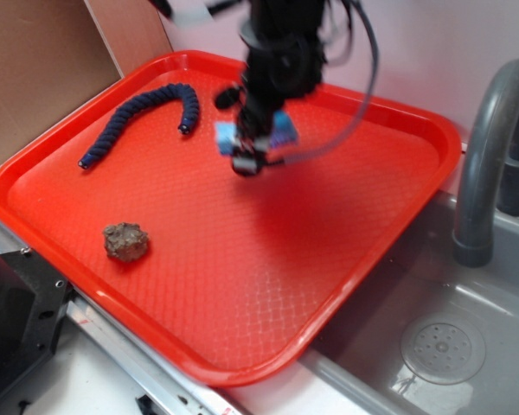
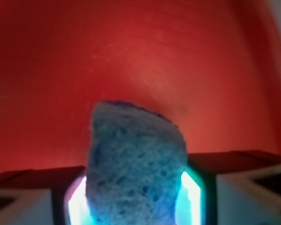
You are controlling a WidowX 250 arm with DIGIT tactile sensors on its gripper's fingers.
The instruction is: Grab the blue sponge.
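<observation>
The blue sponge fills the lower middle of the wrist view, a porous light-blue block squeezed between my two fingers, with a darker edge at its top. My gripper is shut on it. In the exterior view the sponge shows as blue patches on either side of the black arm, held just above the red tray near its far middle. The gripper points down at the tray, and most of the sponge is hidden behind it.
A dark navy twisted rope lies at the tray's far left. A brown lumpy rock sits near the tray's front left. A grey sink with a curved faucet is to the right.
</observation>
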